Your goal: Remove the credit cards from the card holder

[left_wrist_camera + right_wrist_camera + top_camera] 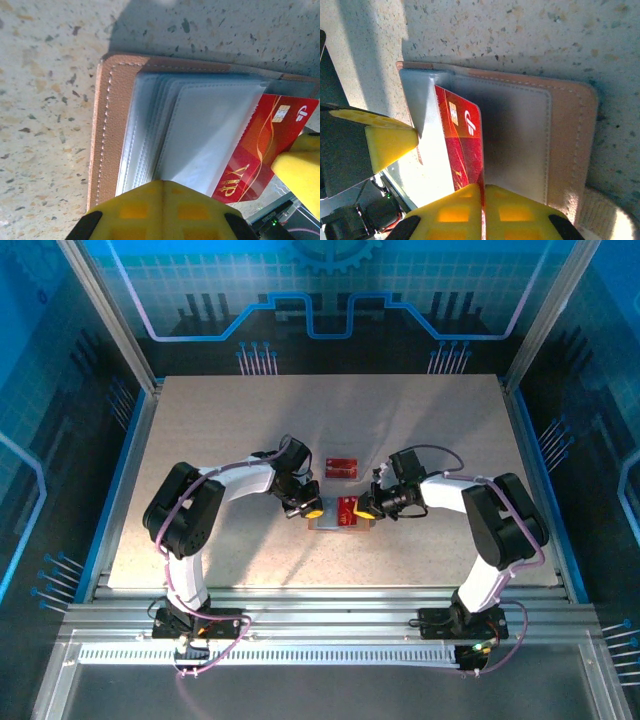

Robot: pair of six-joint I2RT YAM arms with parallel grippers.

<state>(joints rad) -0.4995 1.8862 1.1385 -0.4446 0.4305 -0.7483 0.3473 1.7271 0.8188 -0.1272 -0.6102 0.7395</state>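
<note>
The tan card holder (328,524) lies open on the table between both arms. In the left wrist view its brown rim (107,125) frames a stack of clear sleeves (200,130). My left gripper (162,184) is shut, its tip pressing on those sleeves. A red credit card (265,142) sticks partway out of a sleeve. My right gripper (483,189) is closing on that card's (465,135) edge, over the holder's grey inner pocket (520,135). From above, the left gripper (311,508) and right gripper (365,508) meet over the holder.
A loose red card lies on the speckled table (220,430) just behind the holder. The left gripper's yellow fingertip (390,142) sits close to the held card. The holder's closing tab (600,215) points toward the right arm.
</note>
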